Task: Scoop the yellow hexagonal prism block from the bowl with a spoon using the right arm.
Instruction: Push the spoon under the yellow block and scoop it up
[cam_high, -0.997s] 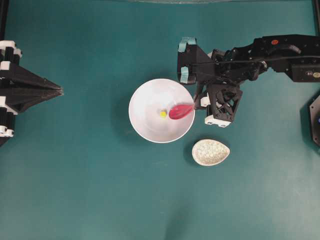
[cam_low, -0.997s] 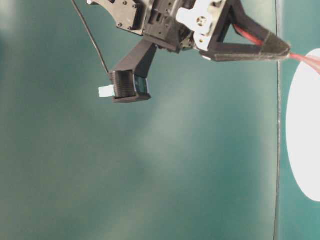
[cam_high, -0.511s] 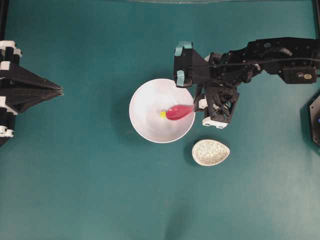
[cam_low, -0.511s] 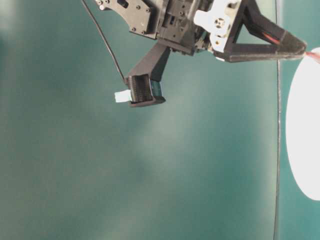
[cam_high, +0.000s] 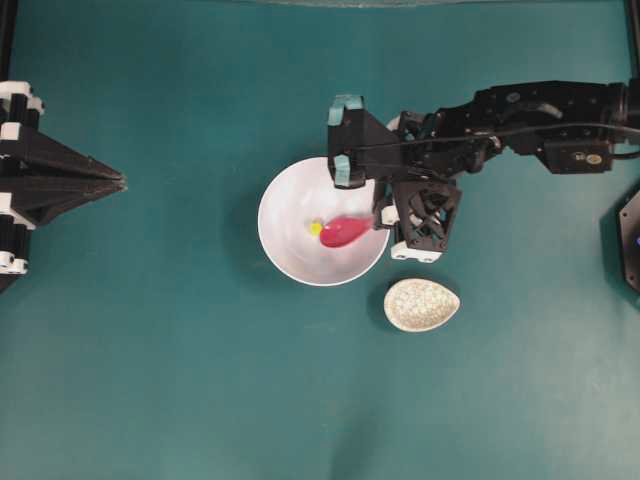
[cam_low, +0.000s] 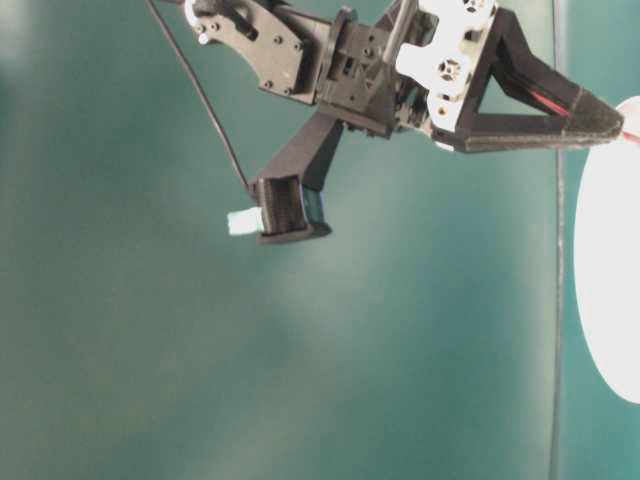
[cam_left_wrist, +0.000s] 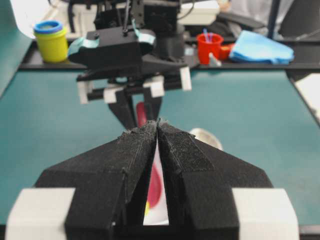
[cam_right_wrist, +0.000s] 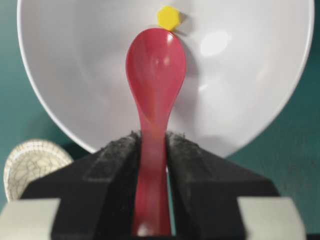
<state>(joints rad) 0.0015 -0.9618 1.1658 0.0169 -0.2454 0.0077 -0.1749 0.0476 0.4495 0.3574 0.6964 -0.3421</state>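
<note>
Open teal table surrounds the white bowl; only a speckled oval dish sits near its rim.

my right arm reaches in from about three o'clock in the overhead view, wrist bent down toward the middle. its gripper has both jaws pressed tight against the handle of the spoon, which points out toward twelve o'clock in the wrist view. my left gripper sits at nine o'clock in the overhead view, well apart from the other, level, tip pointing toward three o'clock, jaws together at the tips.
</note>
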